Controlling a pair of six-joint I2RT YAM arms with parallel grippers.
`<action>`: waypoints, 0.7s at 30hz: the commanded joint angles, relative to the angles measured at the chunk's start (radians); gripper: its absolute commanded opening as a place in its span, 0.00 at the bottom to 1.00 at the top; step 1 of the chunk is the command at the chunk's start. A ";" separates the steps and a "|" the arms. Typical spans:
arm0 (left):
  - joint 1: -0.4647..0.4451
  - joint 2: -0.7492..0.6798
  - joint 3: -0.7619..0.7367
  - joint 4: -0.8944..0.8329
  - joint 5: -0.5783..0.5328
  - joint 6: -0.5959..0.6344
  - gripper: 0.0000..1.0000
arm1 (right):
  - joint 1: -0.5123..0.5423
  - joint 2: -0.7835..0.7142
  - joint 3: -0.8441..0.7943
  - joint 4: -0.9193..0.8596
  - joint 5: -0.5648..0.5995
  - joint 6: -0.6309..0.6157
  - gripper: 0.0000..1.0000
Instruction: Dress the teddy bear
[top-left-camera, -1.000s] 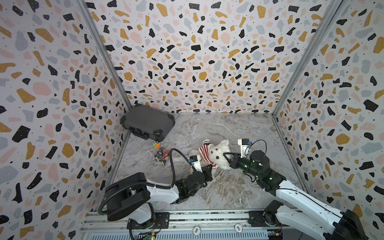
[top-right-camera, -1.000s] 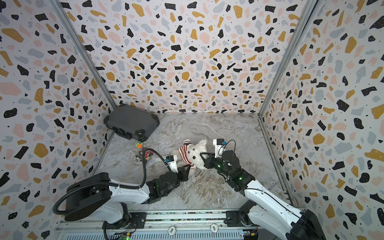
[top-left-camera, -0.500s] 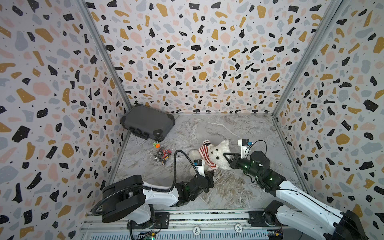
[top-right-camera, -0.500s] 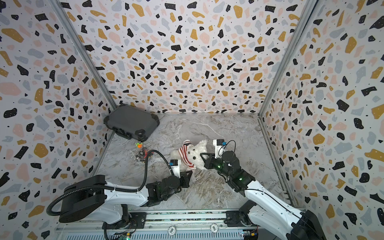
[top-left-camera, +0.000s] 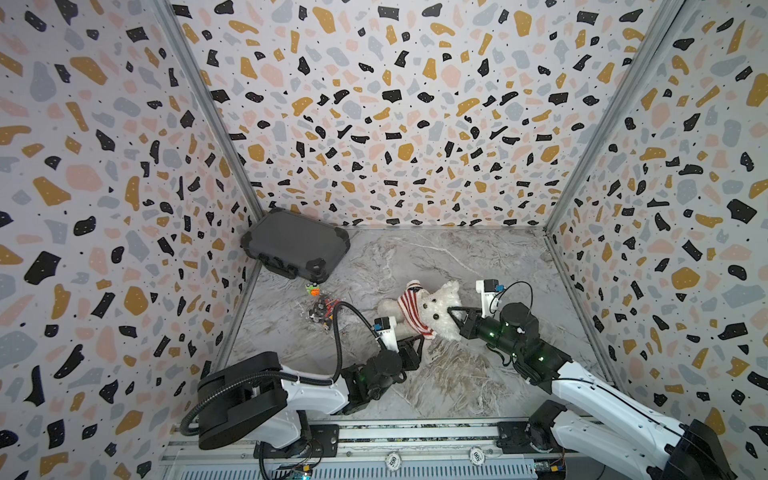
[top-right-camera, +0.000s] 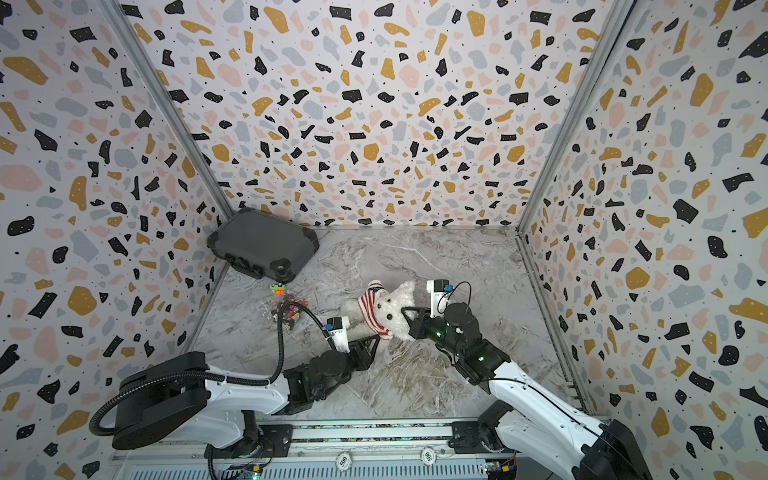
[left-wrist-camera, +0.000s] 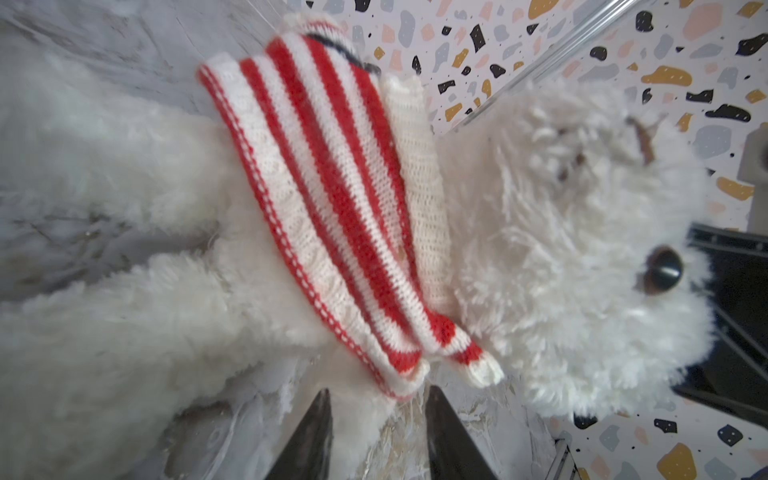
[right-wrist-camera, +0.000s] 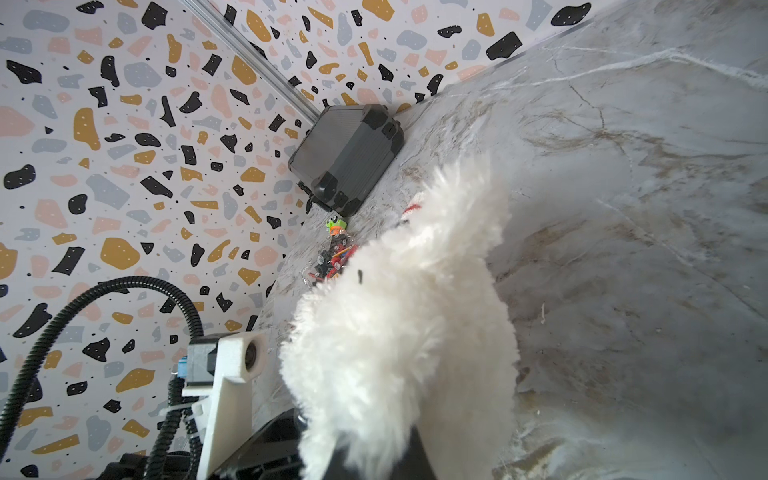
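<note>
Since a second ago the left tool (left-wrist-camera: 376, 398) has parted its jaws, which stand partly open and empty just short of the striped sweater (left-wrist-camera: 332, 199) hem. The teddy bear (top-left-camera: 441, 308) lies mid table (top-left-camera: 457, 257), long axis 9 to 3 o'clock, head at 3. The hem sits at 1 o'clock from the nearer left tool, while the right tool (top-left-camera: 454, 312) is clamped shut on head fur.

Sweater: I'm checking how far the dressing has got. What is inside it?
The teddy bear's neck sits inside the sweater, which is bunched there like a collar; head and lower body stick out. Whether an arm fills a sleeve is hidden by knit and fur.
</note>
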 joint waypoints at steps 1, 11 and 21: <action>0.018 -0.012 0.004 0.062 0.003 -0.004 0.37 | -0.003 -0.024 0.002 0.043 0.001 -0.004 0.00; 0.040 0.053 0.048 0.070 0.036 -0.014 0.33 | -0.002 -0.025 0.001 0.049 0.002 -0.005 0.00; 0.047 0.102 0.083 0.071 0.064 -0.011 0.27 | -0.005 -0.031 0.000 0.045 0.008 -0.010 0.00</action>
